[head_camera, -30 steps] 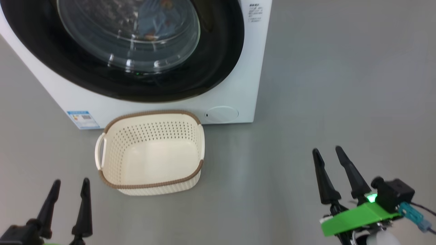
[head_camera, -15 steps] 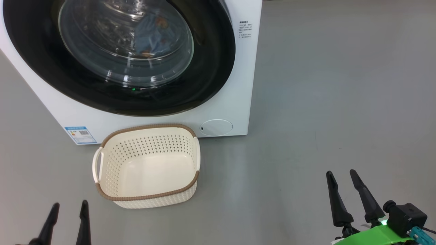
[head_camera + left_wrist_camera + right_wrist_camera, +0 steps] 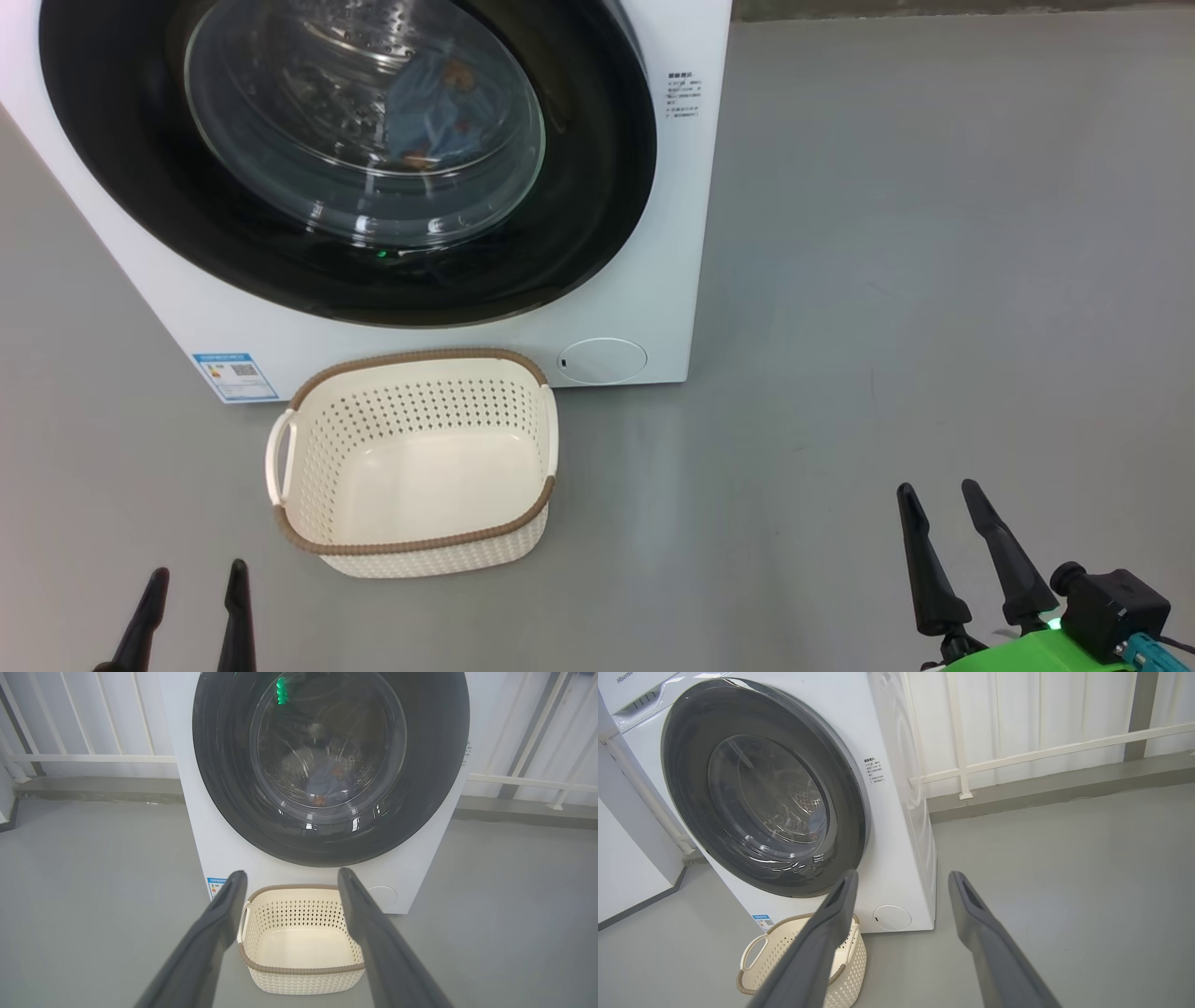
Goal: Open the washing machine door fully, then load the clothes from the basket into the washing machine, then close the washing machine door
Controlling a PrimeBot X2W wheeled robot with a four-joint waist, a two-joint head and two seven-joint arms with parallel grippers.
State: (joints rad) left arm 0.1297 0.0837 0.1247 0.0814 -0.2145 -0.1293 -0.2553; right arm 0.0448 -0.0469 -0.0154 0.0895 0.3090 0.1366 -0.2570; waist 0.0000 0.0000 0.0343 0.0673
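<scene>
Door [image 3: 597,187] is seen shut, top cropped | clothes [image 3: 439,112] are dimly made out behind its glass | basket [image 3: 420,546] is set at its 6 o'clock | left gripper [image 3: 199,567] and right gripper [image 3: 936,485] are held released, fingers spread

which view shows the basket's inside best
Head view: it looks down into the basket, whole floor visible. Left wrist view: fingers cross its sides. Right wrist view: half hidden behind one finger.
</scene>
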